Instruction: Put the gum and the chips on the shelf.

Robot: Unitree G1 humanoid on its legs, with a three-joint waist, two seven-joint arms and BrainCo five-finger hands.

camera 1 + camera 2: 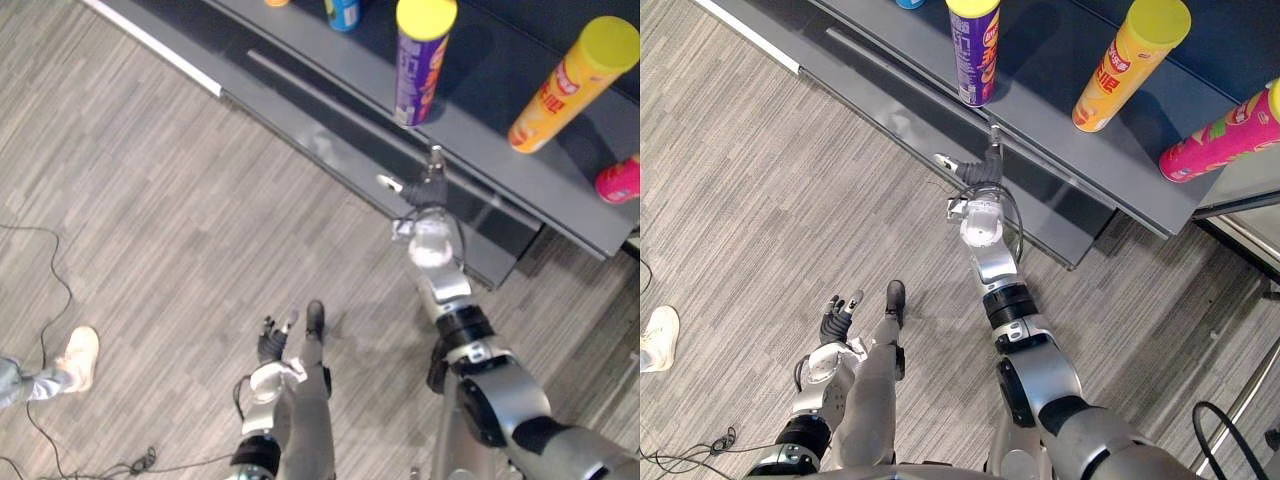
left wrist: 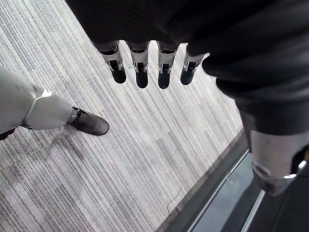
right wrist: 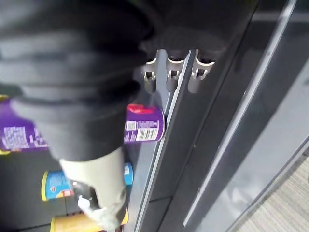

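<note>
Purple chips can (image 1: 420,65): upright on grey shelf (image 1: 475,125), upper centre. Orange chips can (image 1: 565,90), pink can (image 1: 620,180): same shelf, upper right. Right hand (image 1: 977,182): centre, at shelf's front edge, fingers straight, thumb apart, empty. Left hand (image 1: 272,340): lower left, fingers relaxed, empty.

Mock shop or test lab: low dark shelf (image 1: 475,130) stocked with chip tubes, a purple can (image 1: 421,70), a yellow can (image 1: 565,85) and a pink can (image 1: 1220,140). Grey striped floor (image 1: 150,220); bystander's shoe (image 1: 78,357) at the side.
</note>
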